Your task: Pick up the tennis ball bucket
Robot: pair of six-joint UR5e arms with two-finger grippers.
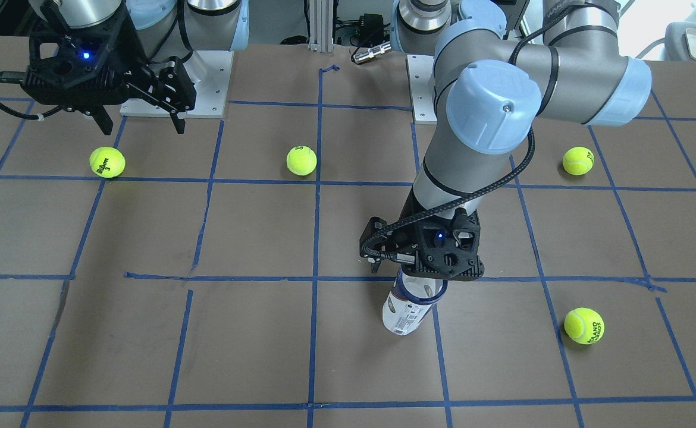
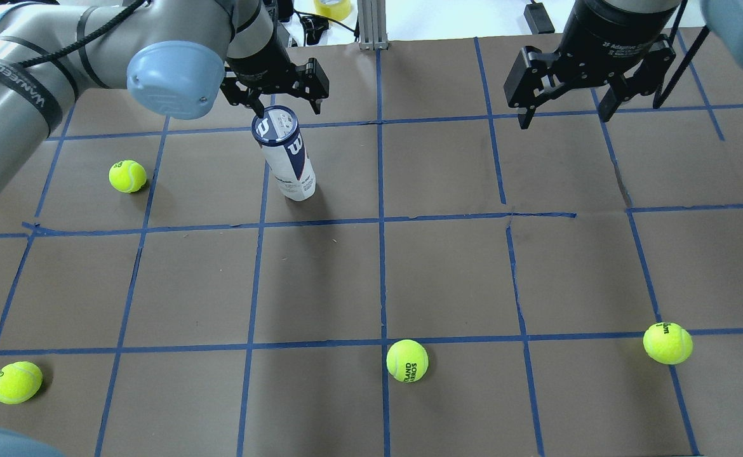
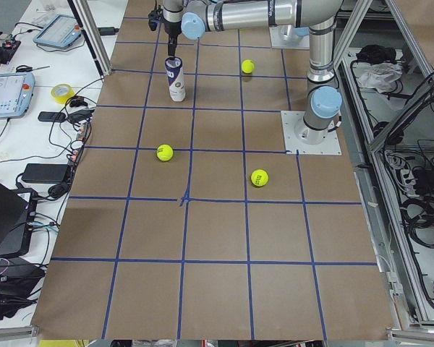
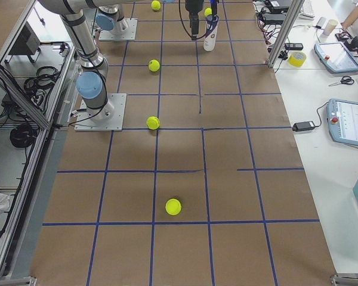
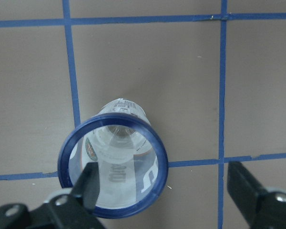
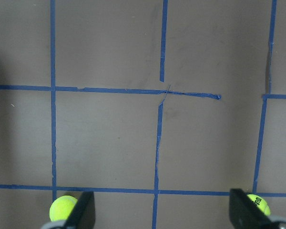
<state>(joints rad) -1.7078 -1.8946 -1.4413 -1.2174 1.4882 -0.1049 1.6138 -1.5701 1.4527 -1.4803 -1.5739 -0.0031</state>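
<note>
The tennis ball bucket (image 2: 290, 162) is a slim white can with a navy rim and a white "W" logo. It stands upright on the brown table, its top open. It also shows in the front view (image 1: 406, 310) and the left wrist view (image 5: 113, 171). My left gripper (image 2: 276, 95) hangs just above its top with its jaws open. In the left wrist view one finger (image 5: 88, 187) lies over the can's mouth and the other finger (image 5: 248, 191) is well outside the rim. My right gripper (image 2: 562, 117) is open and empty, high above the table's far right.
Several yellow-green tennis balls lie on the table: one (image 2: 127, 176) left of the can, one (image 2: 16, 382) at the near left, one (image 2: 407, 360) at the near middle, one (image 2: 667, 343) at the near right. Blue tape lines grid the table (image 2: 448, 273).
</note>
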